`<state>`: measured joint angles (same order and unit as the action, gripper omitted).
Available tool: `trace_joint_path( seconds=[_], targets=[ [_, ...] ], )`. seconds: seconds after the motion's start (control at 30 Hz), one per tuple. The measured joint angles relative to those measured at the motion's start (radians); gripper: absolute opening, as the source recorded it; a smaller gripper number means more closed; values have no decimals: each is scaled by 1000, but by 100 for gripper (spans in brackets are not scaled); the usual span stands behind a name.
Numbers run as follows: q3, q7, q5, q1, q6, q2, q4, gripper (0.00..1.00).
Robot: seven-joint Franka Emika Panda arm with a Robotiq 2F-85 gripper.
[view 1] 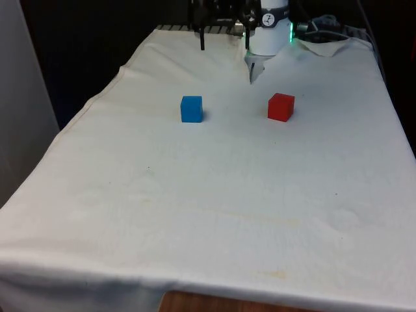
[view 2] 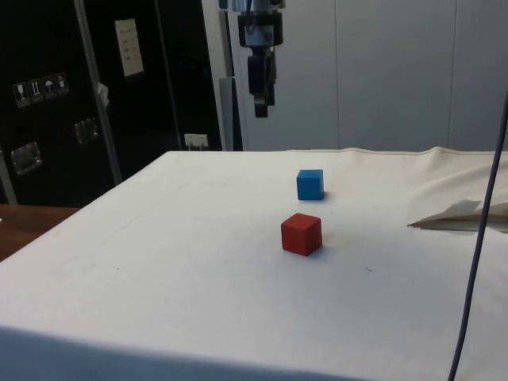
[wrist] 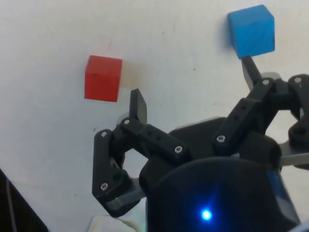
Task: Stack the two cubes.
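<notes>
A blue cube point(view 1: 191, 108) and a red cube point(view 1: 281, 106) rest apart on the white cloth, blue toward the front view's left and red toward its right. In the side view the red cube point(view 2: 302, 233) sits nearer the camera than the blue cube point(view 2: 310, 184). My gripper point(view 2: 260, 107) hangs high above the table, a little nearer the front camera than both cubes and touching neither. In the wrist view the gripper point(wrist: 193, 87) is open and holds nothing, with the red cube point(wrist: 103, 78) beyond one finger and the blue cube point(wrist: 251, 31) just past the other.
A bunched fold of cloth point(view 2: 464, 214) lies at the robot's end of the table, with a thin cable point(view 2: 479, 238) hanging in front of it in the side view. The cloth's front edge point(view 1: 195, 292) drops off near the front camera.
</notes>
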<state>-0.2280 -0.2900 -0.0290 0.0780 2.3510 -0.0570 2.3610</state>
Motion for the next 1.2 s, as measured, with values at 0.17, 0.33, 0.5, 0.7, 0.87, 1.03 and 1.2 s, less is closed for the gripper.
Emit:
trace_joint_path(
  seconds=[0.17,0.33,0.5,0.7,0.87,1.03,1.2],
  targets=[
    [-16,-30,0,0,14,-3,19,100],
    [-34,-64,0,0,37,-9,46,100],
    [-48,-86,0,0,73,-11,79,100],
    [-62,-100,-1,-1,132,-10,123,100],
    [-73,-105,-1,-1,165,-3,142,100],
    [-85,-105,-1,-1,204,13,157,100],
    [-100,-104,0,-1,241,42,161,100]
  ],
)
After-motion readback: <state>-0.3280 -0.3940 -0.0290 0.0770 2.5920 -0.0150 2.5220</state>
